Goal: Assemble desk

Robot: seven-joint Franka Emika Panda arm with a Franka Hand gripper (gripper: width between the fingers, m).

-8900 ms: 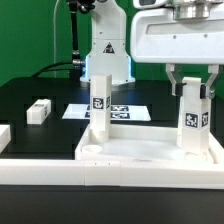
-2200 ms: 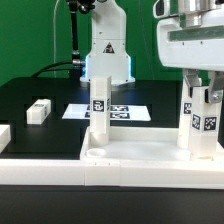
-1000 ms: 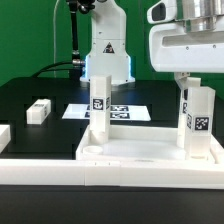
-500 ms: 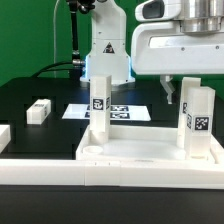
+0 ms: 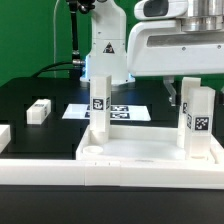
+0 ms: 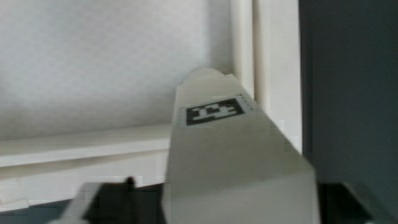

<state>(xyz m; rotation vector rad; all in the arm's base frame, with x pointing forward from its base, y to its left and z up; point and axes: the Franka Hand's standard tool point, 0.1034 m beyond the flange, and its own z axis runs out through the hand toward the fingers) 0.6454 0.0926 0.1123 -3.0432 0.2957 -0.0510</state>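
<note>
The desk panel [image 5: 150, 155] lies flat at the front, white and rimmed. Three white tagged legs stand upright in it, one at the exterior view's left [image 5: 99, 103] and two at the right [image 5: 196, 118]. My gripper [image 5: 186, 92] hangs over the top of the front right leg. One finger [image 5: 170, 94] shows beside the leg and apart from it; the other shows on the leg's other side. In the wrist view the leg [image 6: 231, 150] rises between the dark fingers [image 6: 107, 203] with a gap at the side, so the gripper [image 6: 222, 208] is open. A loose leg [image 5: 38, 110] lies on the black table.
The marker board [image 5: 125, 111] lies behind the panel. The robot base [image 5: 105, 50] stands at the back. A long white rail [image 5: 60, 174] runs along the front edge. Another white block [image 5: 4, 136] sits at the exterior view's left edge.
The gripper has let go of the front right leg. The leg stays upright in the panel.
</note>
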